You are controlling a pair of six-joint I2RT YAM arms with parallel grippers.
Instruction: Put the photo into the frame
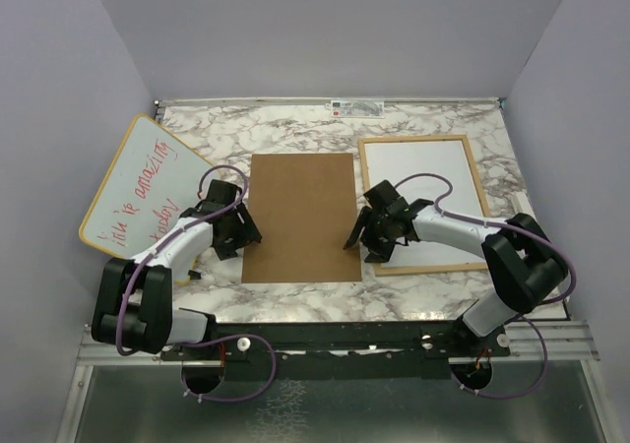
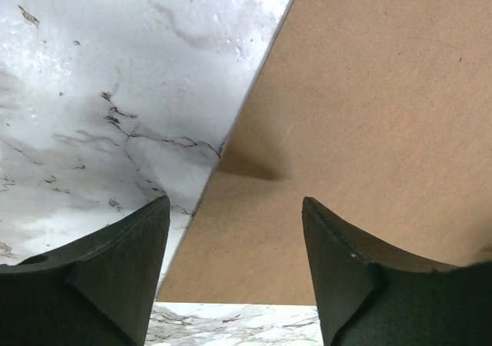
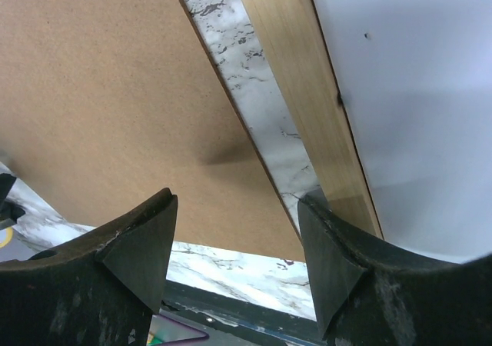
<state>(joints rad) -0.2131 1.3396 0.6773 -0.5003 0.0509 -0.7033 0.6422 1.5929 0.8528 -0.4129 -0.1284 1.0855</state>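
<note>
The frame (image 1: 413, 140), thin light wood, lies flat at the right of the marble table; its left rail (image 3: 296, 69) shows in the right wrist view. A plain white sheet (image 1: 418, 182) fills it, most likely the photo (image 3: 415, 92) face down; no print shows. My right gripper (image 1: 362, 231) hangs open over the gap between the frame's left rail and the brown backing board (image 1: 300, 207), with nothing between its fingers (image 3: 234, 196). My left gripper (image 1: 241, 228) is open and empty over the board's left edge (image 2: 234, 200), near the board's near corner.
A round-cornered whiteboard (image 1: 138, 182) with red handwriting lies tilted at the far left. The brown board (image 2: 369, 92) takes up the middle of the table. Grey walls close in the left, back and right sides. A dark rail (image 3: 231, 300) runs along the near edge.
</note>
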